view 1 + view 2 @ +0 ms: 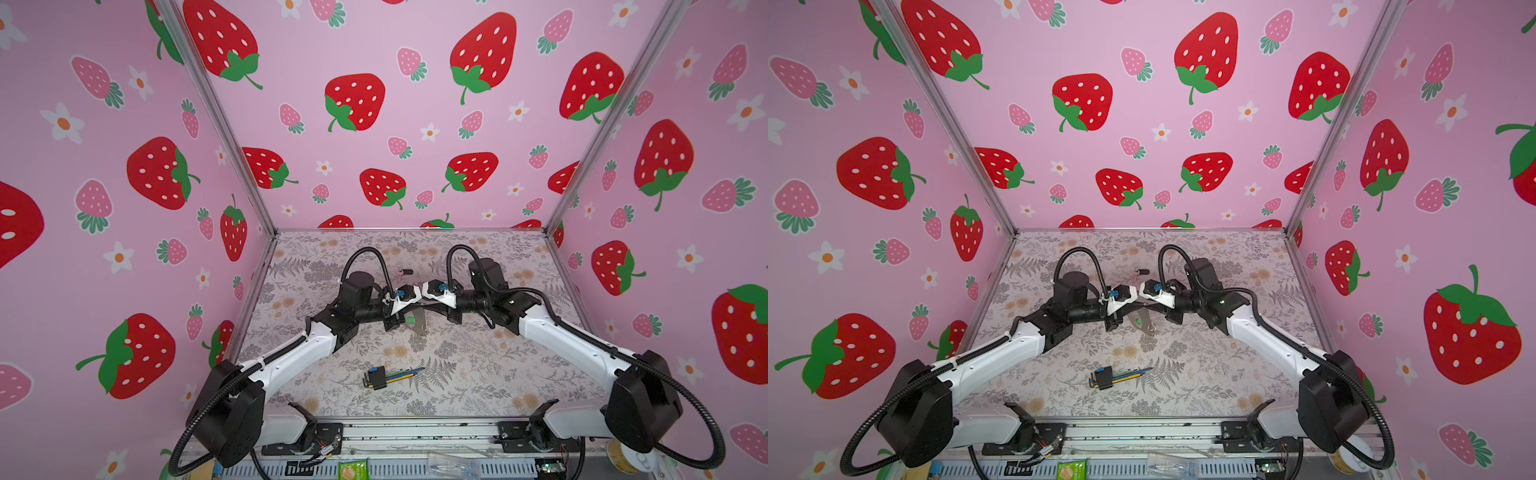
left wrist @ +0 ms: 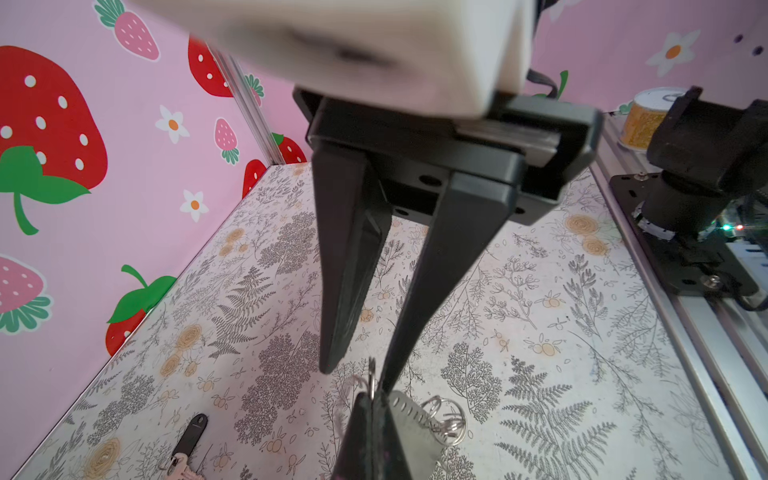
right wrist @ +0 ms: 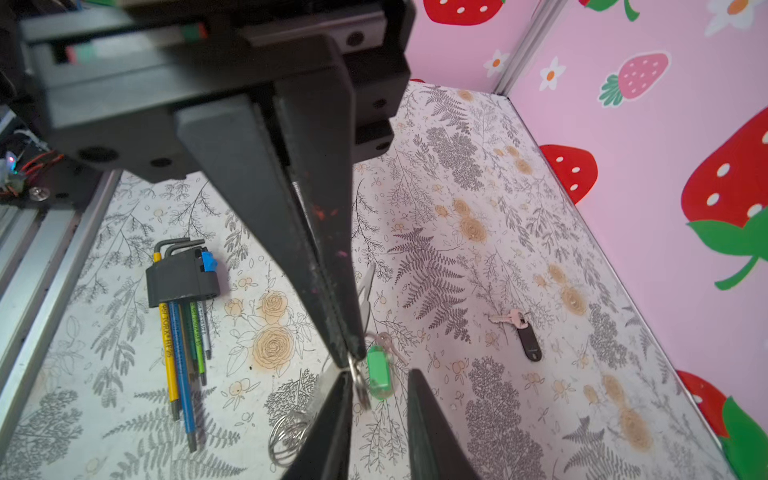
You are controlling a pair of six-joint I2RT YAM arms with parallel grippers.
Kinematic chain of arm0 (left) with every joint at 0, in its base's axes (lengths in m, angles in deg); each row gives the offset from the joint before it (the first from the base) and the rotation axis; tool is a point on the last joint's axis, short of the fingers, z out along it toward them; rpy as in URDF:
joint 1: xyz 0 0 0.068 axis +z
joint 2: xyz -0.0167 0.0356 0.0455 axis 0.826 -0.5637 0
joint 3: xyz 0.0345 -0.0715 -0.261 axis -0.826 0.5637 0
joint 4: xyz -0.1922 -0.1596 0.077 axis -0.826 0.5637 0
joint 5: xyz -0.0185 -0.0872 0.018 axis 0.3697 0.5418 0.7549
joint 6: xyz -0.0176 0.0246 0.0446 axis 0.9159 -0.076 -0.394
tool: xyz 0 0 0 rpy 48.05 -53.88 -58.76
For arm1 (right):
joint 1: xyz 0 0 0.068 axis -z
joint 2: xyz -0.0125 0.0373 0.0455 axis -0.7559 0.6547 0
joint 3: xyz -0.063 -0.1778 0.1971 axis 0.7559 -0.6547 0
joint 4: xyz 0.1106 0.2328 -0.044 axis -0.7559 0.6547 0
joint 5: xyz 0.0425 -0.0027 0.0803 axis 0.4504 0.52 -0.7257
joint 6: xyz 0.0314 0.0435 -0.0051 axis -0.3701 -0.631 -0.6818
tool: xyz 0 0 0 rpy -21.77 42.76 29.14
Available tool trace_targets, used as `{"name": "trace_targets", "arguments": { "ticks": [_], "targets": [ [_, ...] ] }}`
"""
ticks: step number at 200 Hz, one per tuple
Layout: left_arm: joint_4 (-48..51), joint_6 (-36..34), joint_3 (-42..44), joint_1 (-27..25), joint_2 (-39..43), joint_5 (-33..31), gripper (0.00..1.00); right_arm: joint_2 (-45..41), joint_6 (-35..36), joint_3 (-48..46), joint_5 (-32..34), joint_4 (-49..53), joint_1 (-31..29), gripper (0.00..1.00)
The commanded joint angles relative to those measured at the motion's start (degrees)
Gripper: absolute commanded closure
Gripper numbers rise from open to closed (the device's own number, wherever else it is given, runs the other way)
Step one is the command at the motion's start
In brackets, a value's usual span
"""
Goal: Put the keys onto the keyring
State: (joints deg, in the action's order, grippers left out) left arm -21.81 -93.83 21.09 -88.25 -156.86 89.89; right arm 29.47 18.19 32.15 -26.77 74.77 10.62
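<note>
1. Your left arm [image 1: 291,361] and right arm [image 1: 569,336] both reach inward, meeting tip to tip above the middle of the counter [image 1: 478,374].
2. Your left gripper [image 3: 347,357] is closed tight, its tips nipping a small metal ring [image 3: 356,376].
3. Your right gripper [image 2: 356,377] points at it, jaws slightly apart, gripping nothing.

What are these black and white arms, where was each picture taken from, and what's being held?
They are two robot arms with pincer grippers, working over a flowery table. Two pictures look down from overhead; the other two come from cameras on the arms' wrists. The left gripper is shut on a metal ring of the keyring, and the green-tagged key lies on the table below it. The right gripper is open and holds nothing. The black-tagged key and a hex wrench set lie on the table.
</note>
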Motion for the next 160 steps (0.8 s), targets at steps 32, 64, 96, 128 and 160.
{"name": "trace_targets", "arguments": {
  "ticks": [32,64,96,128,160],
  "targets": [
    [-7.9,1.6,-1.5,1.8,-0.2,7.4,1.0,-7.7,-0.1,-3.6,0.6,0.9,3.1,0.71],
    [-10.8,3.7,-1.5,2.3,-1.0,10.0,1.0,-10.8,-2.0,-6.2,-0.2,0.9,3.2,0.72],
    [-14.0,5.8,-1.2,2.3,-1.6,12.4,1.0,-12.1,-4.2,-6.9,-2.8,-0.2,3.2,0.76],
    [-16.3,7.7,-0.8,2.4,-2.1,13.4,1.0,-12.5,-7.1,-6.1,-6.0,-1.5,3.2,0.78],
    [-16.1,6.6,-0.3,2.4,-1.9,13.5,1.0,-13.7,-7.3,-6.5,-5.4,-0.2,3.2,0.79]
  ]
}}
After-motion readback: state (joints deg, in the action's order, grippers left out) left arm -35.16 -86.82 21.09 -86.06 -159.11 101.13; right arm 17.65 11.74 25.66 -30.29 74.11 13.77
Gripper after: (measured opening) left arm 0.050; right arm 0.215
